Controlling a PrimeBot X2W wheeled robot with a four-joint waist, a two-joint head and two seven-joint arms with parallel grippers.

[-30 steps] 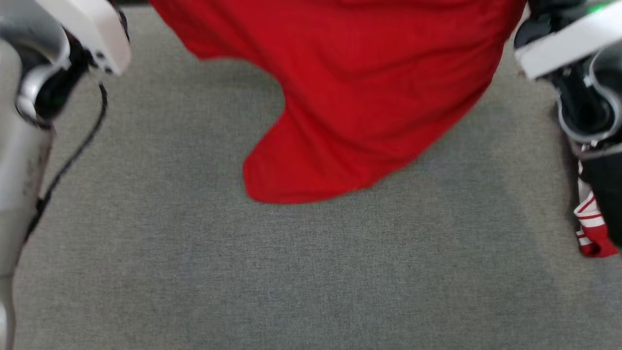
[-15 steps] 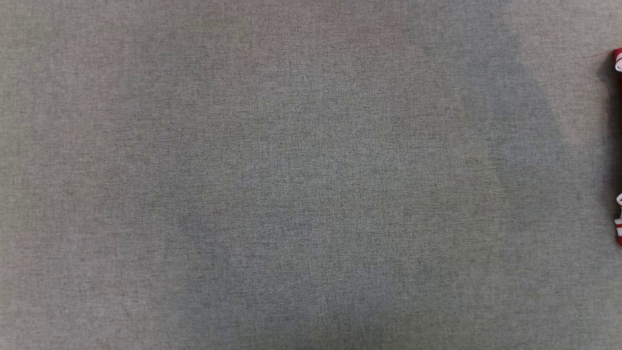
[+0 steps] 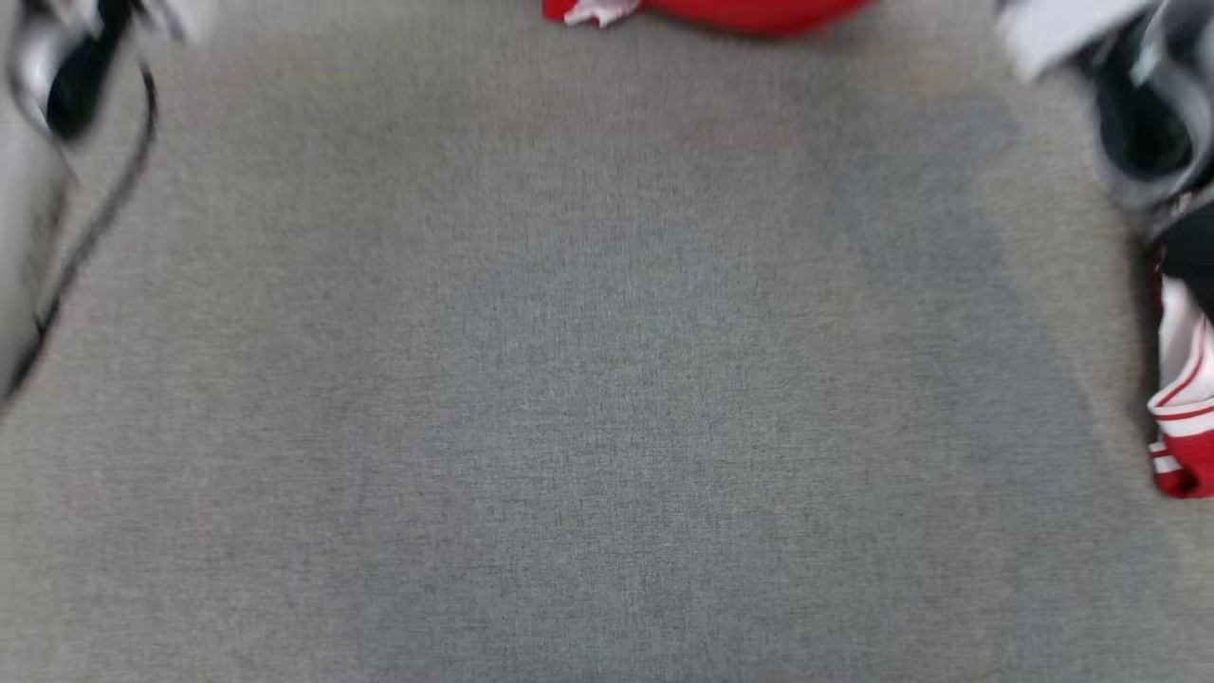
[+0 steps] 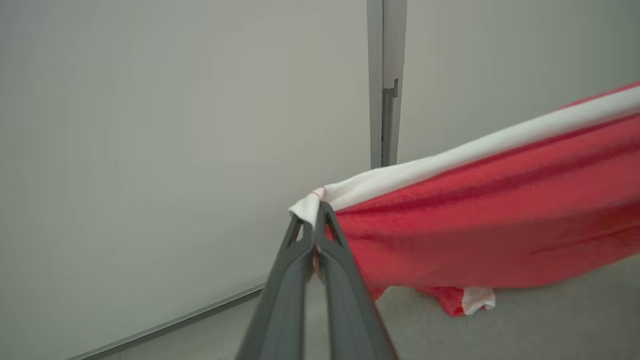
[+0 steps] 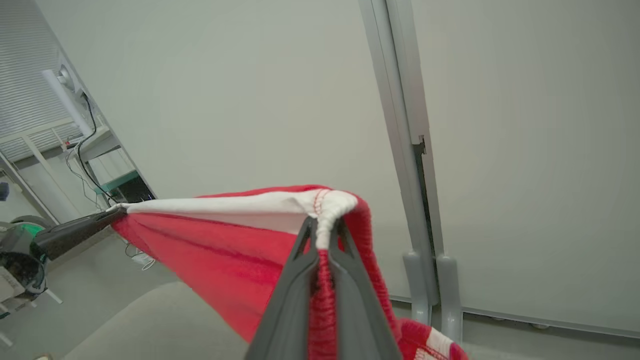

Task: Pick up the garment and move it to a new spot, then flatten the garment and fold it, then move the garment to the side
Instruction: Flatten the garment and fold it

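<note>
1. Garment (image 3: 721, 11), mid-view a second ago, is now a red sliver at 12 o'clock in the head view.
2. Left gripper (image 4: 316, 220) and right gripper (image 5: 324, 235) each clench a hem corner and hold it taut in the air, probably to spread it flat.
3. Another, striped garment lies at 3 o'clock; nothing blocks the table (image 3: 569, 379).

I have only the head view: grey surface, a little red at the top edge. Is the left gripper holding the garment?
Observer: Yes, the left gripper is shut on the white hem of the red garment.
Operator: And the other arm?
Observer: The right gripper is shut on the hem's other end.
Operator: Is the hem slack?
Observer: No, it runs nearly straight between both grippers.
</note>
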